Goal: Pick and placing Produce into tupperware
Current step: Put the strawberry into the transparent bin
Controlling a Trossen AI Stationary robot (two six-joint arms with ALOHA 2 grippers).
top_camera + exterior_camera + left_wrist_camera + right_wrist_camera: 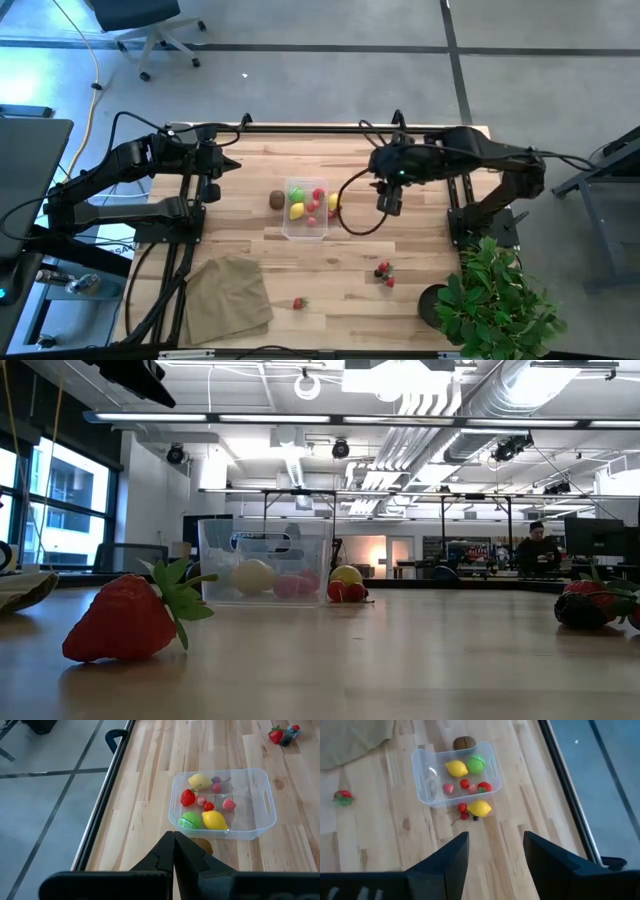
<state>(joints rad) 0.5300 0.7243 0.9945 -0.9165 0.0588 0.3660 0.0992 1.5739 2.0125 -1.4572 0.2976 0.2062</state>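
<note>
Overhead, midway through sorting
Tupperware (304, 212): clear tub at the middle of the wooden desk (400, 300), holding a yellow lemon (297, 210), a green ball (296, 194), a strawberry and small red berries
Kiwi (276, 200): brown, on the desk just beside the tub's left wall, outside it
Second lemon (334, 202): outside the tub, against its right wall, red cherries (463, 810) touching it
Loose strawberry (298, 303): alone near the front edge, close to the tan cloth (229, 293)
Berry cluster (384, 273): red and dark pieces lying together front right, well apart from the tub
Left gripper (174, 845): above the desk's back left, jaws clenched together, grasping nothing, pointed toward the tub
Right gripper (494, 851): raised right of the tub, jaws partly open, nothing between them
Potted plant (497, 302): green, at the front right corner
</note>
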